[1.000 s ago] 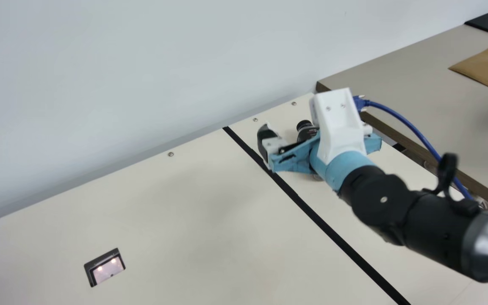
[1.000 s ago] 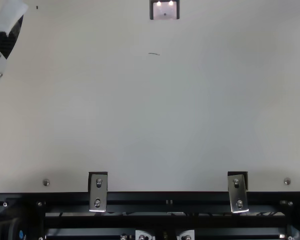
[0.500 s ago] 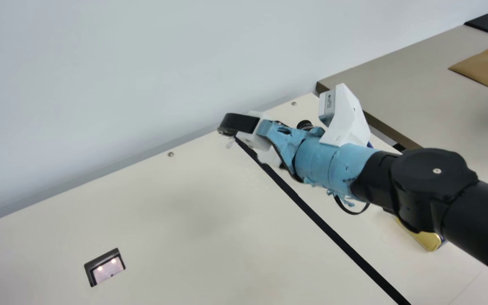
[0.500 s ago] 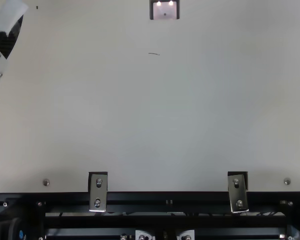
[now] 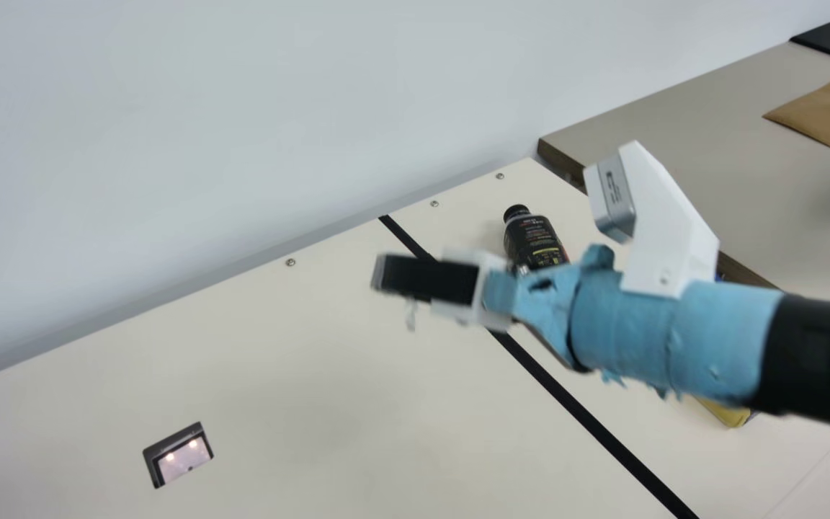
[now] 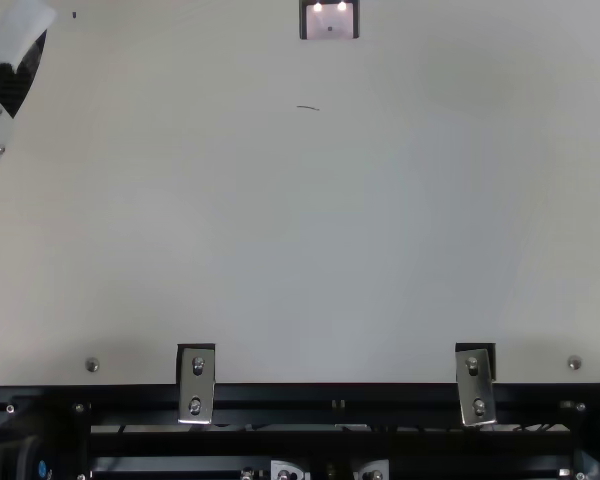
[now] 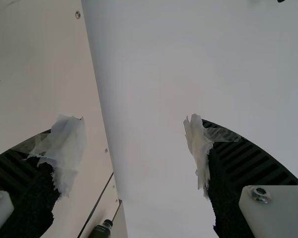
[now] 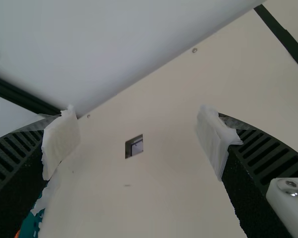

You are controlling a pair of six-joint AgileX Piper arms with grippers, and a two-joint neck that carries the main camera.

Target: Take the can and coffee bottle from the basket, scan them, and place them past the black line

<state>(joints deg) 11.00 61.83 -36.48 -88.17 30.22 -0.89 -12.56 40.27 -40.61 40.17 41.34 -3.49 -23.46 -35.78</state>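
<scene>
Sitting past blk line [image 5: 581, 412], capped coffee btl [image 5: 532, 236]

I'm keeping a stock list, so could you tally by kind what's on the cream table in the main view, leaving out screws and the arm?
Coffee bottle: 1
Yellow item, partly hidden: 1
Black line: 1
Scanner: 1
Total: 4
</scene>
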